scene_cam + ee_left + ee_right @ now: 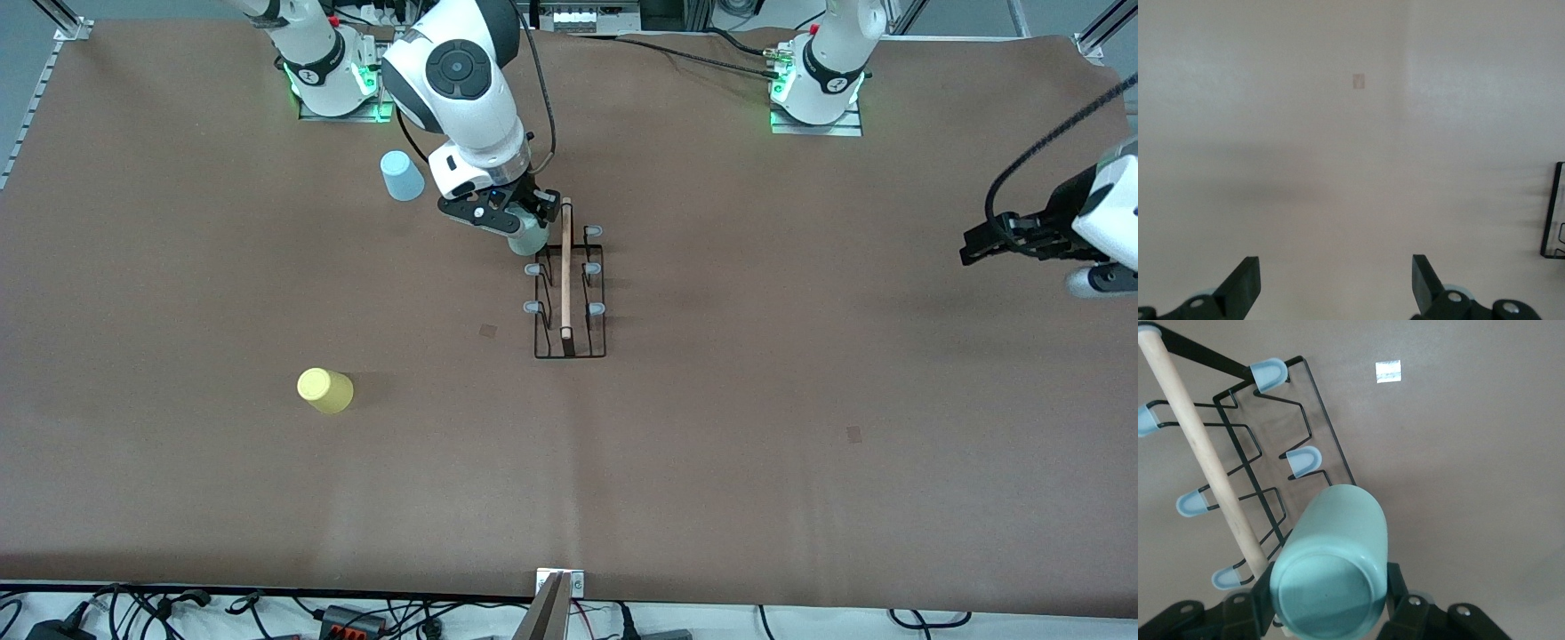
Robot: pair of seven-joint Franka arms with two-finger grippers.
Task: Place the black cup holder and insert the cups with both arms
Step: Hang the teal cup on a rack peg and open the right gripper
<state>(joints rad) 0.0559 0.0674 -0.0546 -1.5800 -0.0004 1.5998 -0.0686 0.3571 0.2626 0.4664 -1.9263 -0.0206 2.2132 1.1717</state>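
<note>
The black cup holder [570, 293] is thin wire with a smooth pale wooden handle [565, 271]. The sage green cup [1331, 563] looks like matt plastic. A matt brown sheet covers the table [800, 444]

The black cup holder [569, 289] stands mid-table. The right gripper [520, 218] holds one cup [528, 238] over the holder's end nearest the bases. A second cup [402, 175] sits toward the right arm's base; a third [325, 390] lies nearer the front camera
</note>
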